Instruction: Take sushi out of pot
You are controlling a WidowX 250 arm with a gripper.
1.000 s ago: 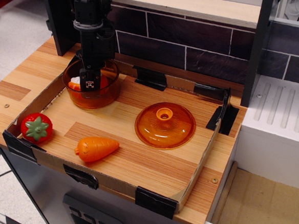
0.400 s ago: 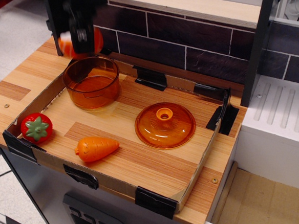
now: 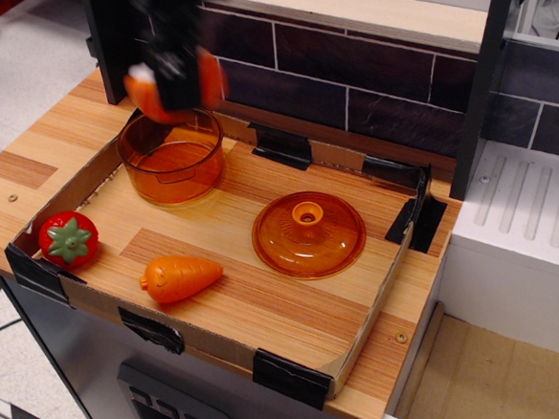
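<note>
The translucent orange pot (image 3: pixel 171 156) stands at the back left of the cardboard tray (image 3: pixel 300 361), and its inside looks empty. My gripper (image 3: pixel 175 83) hangs just above the pot's back rim, blurred by motion. It is shut on the sushi (image 3: pixel 203 81), an orange piece with a white end showing at the left. The sushi is in the air, clear of the pot's rim.
An orange domed lid (image 3: pixel 308 233) with a knob lies right of centre. A toy carrot (image 3: pixel 180 277) lies near the front edge. A red strawberry toy (image 3: pixel 69 239) sits in the front left corner. A dark brick wall (image 3: pixel 347 71) runs behind the tray.
My gripper rose out of the pot with the sushi in its jaws, then moved a little right and down; the pot stands where it was.
</note>
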